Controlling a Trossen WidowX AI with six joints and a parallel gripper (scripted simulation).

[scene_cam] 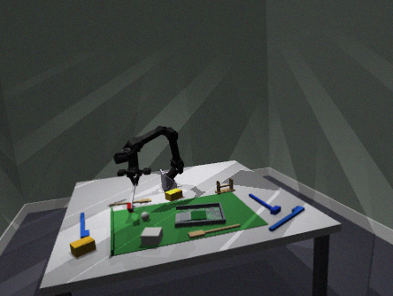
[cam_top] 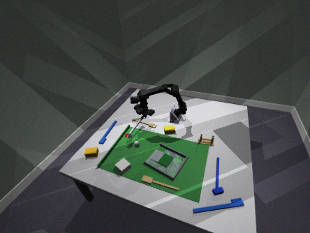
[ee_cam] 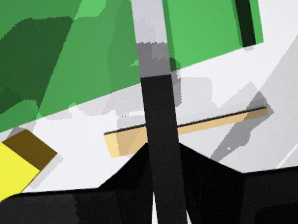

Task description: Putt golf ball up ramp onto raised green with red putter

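My gripper (cam_top: 145,114) (scene_cam: 135,176) (ee_cam: 160,147) is shut on the red putter (cam_top: 137,125) (scene_cam: 134,194) (ee_cam: 159,100). The putter's shaft slants down to its red head (cam_top: 127,135) (scene_cam: 130,206), which is low at the mat's back left corner; whether it touches the mat cannot be told. The head is hidden in the wrist view. The white golf ball (cam_top: 136,143) (scene_cam: 145,216) lies on the green mat (cam_top: 190,186) (scene_cam: 248,217), a short way from the head, towards the front right. The grey ramp (cam_top: 153,155) (scene_cam: 181,217) and raised green (cam_top: 165,160) (scene_cam: 198,215) stand right of the ball.
A yellow block (cam_top: 169,130) (scene_cam: 173,195) (ee_cam: 17,167) and wooden putter (cam_top: 149,124) (scene_cam: 142,201) (ee_cam: 225,120) lie behind the mat. A white block (cam_top: 123,165) (scene_cam: 151,236) stands front left. A green rail (cam_top: 113,146) edges the mat's left. A wooden rack (cam_top: 207,142) (scene_cam: 225,190) stands back right.
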